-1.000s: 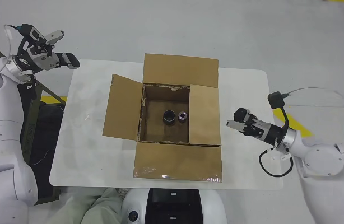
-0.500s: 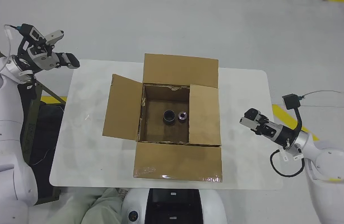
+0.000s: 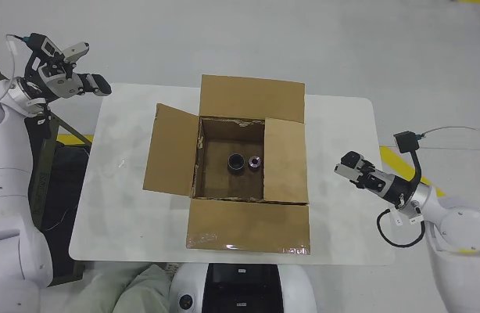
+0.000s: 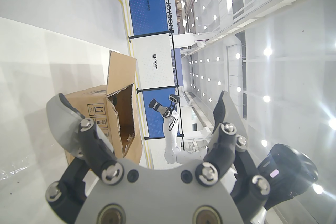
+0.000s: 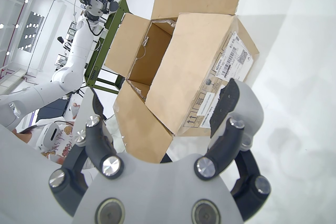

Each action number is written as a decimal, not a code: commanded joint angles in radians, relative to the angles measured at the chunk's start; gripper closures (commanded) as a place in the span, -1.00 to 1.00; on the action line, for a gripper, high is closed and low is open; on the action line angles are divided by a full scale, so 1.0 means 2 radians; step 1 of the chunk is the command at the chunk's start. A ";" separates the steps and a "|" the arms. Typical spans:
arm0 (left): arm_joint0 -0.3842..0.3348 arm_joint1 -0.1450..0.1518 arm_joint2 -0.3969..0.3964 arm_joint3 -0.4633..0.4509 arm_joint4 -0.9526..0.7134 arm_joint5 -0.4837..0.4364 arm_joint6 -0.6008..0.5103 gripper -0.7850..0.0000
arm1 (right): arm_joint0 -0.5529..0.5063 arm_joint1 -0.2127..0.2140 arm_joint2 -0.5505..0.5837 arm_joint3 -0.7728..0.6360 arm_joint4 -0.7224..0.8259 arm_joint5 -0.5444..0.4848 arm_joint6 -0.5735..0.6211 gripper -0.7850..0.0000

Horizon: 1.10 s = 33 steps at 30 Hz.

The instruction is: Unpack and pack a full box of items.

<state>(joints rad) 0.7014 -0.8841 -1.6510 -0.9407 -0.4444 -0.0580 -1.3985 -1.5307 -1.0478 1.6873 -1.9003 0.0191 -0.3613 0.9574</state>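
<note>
Cardboard box (image 3: 248,223) standing at the middle of the white counter (image 3: 123,203), open at the top. Far, near and left flaps turned outward; right flap folded in over part of the opening. Down on the box floor, two small things side by side and just apart: a dark cylinder (image 3: 236,163), short and round, open end up, and next to it, on the side of the folded-in flap, a smaller round piece (image 3: 255,163) with a purplish top. Printed labels on the box's outer wall facing the right arm. Left hand (image 3: 102,82) held off the far left corner of the counter, well apart from the box, fingertips turned toward the counter. Fingers (image 4: 63,109) spread wide, gripping nothing. Right hand (image 3: 343,167) over the right part of the counter, between the box and the counter's edge, near the box but not touching it, aimed at the labelled wall. Fingers (image 5: 225,101) likewise wide apart, with nothing held between them.
</note>
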 commanded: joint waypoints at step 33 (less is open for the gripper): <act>0.003 -0.035 0.163 -0.022 -0.062 -0.073 -0.059 -1.00 | 0.000 0.000 0.000 0.000 0.000 0.000 0.000 -1.00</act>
<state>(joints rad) 0.7100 -0.9523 -1.3276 -0.9803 -0.5595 -0.2080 -1.5126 -1.5308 -1.0478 1.6873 -1.9003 0.0191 -0.3613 0.9574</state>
